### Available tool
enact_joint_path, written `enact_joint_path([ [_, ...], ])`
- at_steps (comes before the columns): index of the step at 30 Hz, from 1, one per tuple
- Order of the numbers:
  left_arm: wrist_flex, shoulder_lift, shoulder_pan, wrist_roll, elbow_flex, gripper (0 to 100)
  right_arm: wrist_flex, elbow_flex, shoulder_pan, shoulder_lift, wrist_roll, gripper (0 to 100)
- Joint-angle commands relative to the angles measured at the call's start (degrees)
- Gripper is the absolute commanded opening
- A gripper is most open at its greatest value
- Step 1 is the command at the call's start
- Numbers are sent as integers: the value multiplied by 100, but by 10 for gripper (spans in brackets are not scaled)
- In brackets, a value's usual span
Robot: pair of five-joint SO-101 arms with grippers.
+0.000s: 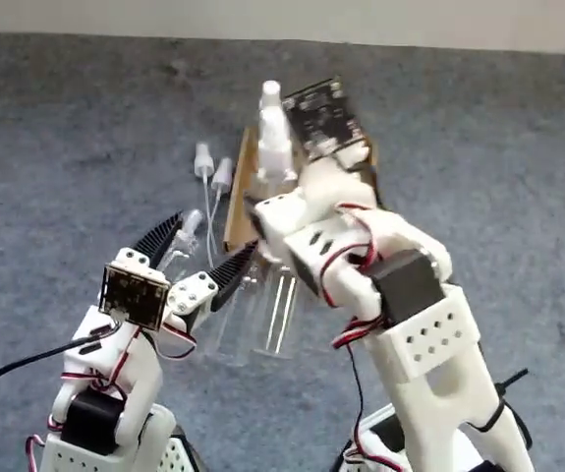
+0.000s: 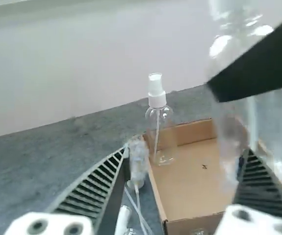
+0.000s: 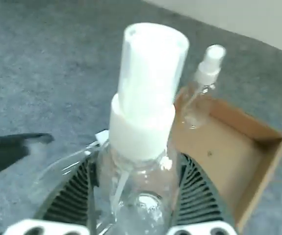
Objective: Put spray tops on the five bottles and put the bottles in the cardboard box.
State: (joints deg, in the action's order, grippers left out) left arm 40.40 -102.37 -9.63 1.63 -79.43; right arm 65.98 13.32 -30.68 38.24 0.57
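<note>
Clear spray-topped bottle sits clamped between the right fingers.

Looked like a small robotics test bench: grey felt-like mat beneath the cardboard box (carpet, perhaps), plain pale wall behind the box.

Seen from above, the right arm covers most of the cardboard box. The clear bottles between the arms overlap and are too indistinct to count. In the right wrist view, the capped bottle runs off the lower edge. In the left wrist view, a close bottle is blurred and its top is cut off.
</note>
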Motion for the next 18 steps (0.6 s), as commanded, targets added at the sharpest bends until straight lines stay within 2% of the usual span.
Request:
enact_joint_path([
  [1,-114,4,127,9,-4,284,-541,-259,752,259,299,4],
  [6,-26,-48,330,0,-84,284,-1376,145,1429,13,352,4],
  [12,-62,-31,1033,-273,-40,284,-2369,233,1780,-1095,325,4],
  [18,-70,-13,1174,-396,-84,281,-3345,233,2062,-2009,316,4],
])
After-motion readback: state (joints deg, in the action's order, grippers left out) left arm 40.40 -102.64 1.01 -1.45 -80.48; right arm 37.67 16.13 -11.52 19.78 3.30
